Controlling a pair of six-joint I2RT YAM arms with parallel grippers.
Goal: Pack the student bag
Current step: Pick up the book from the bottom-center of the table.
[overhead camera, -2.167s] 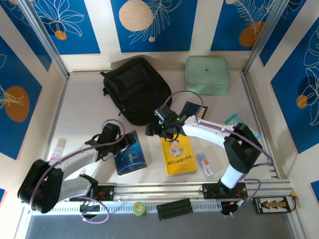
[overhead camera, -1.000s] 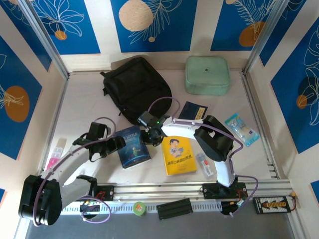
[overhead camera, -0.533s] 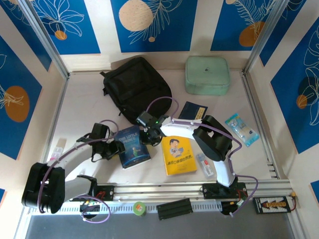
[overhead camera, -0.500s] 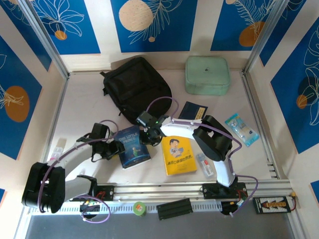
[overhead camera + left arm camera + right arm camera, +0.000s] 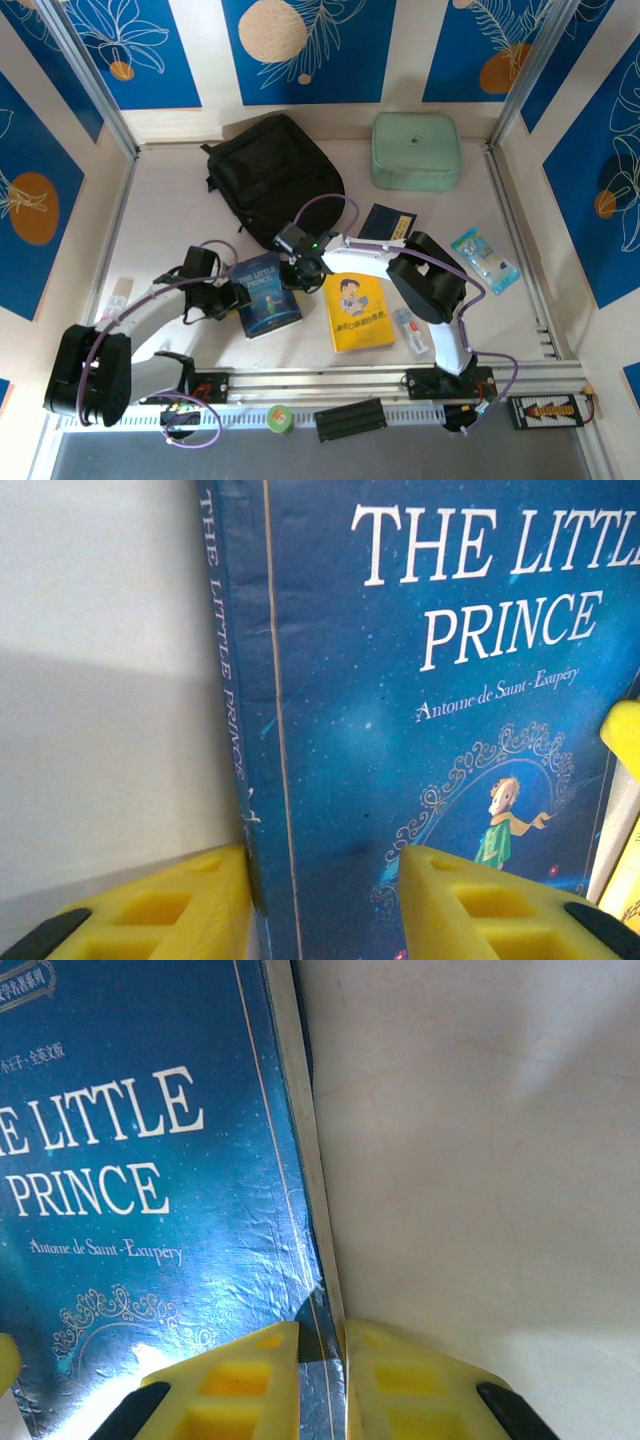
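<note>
With the left tool [image 5: 320, 865] still part open astride the spine of the blue book [image 5: 268, 296] and the right tool [image 5: 320, 1338] pinched narrow on its page edge, an uneven lift could twist or drop it short of the student bag [image 5: 275, 175] lying just beyond on the tabletop [image 5: 165, 215].

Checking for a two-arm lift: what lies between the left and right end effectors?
The Little Prince book lies between the left end effector and right end effector, seen in the top view.
</note>
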